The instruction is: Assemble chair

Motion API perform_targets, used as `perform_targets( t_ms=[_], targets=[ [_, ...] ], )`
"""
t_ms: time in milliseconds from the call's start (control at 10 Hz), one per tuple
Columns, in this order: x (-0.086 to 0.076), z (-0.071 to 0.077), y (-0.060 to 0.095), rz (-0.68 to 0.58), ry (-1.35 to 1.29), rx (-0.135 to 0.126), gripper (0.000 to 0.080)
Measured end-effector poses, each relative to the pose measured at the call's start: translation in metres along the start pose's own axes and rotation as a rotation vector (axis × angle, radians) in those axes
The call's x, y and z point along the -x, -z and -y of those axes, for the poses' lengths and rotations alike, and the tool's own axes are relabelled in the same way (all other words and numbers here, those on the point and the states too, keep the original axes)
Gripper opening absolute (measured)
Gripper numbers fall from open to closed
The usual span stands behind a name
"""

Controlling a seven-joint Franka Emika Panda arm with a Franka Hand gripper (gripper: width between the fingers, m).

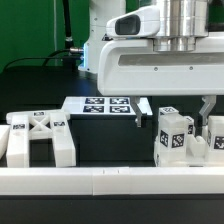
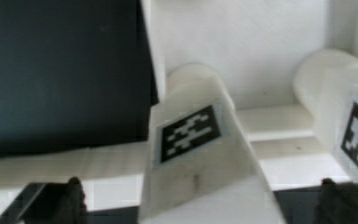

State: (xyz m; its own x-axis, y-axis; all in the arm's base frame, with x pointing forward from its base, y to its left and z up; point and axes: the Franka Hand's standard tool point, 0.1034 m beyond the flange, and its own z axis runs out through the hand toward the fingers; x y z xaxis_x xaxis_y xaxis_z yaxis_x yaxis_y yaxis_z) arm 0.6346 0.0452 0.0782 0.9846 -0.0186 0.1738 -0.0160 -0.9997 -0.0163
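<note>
The chair is in loose white parts on the black table. An X-ribbed panel [image 1: 40,135] lies at the exterior view's left. Two tagged blocks [image 1: 172,137] [image 1: 215,135] stand at the right. My gripper [image 1: 175,110] hangs just above the nearer block, open, with one finger on each side. In the wrist view that tagged part [image 2: 197,135] runs between my fingertips [image 2: 60,200], and dark gaps show on both sides, so nothing is gripped. A second tagged part [image 2: 345,110] stands beside it.
The marker board [image 1: 105,105] lies flat behind the parts, in the middle. A long white border rail [image 1: 100,182] runs along the front edge. The robot's large white body [image 1: 150,60] fills the upper right of the exterior view.
</note>
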Motion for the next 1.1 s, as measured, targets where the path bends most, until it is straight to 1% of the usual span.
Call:
perform_targets(
  t_ms=[100, 400, 600, 800, 900, 1100],
  targets=[
    [-0.0001, -0.0015, 0.0000, 0.000, 0.082, 0.004, 0.0649],
    [-0.0002, -0.0018, 0.0000, 0.000, 0.117, 0.004, 0.0626],
    [-0.0003, -0.0018, 0.0001, 0.000, 0.093, 0.003, 0.0287],
    [-0.0003, -0.0018, 0.0001, -0.001, 0.071, 0.002, 0.0287],
    [-0.0004, -0.0018, 0.0001, -0.001, 0.007, 0.002, 0.0287],
    [-0.0006, -0.0025, 0.0001, -0.009, -0.196, -0.008, 0.0287]
  ],
)
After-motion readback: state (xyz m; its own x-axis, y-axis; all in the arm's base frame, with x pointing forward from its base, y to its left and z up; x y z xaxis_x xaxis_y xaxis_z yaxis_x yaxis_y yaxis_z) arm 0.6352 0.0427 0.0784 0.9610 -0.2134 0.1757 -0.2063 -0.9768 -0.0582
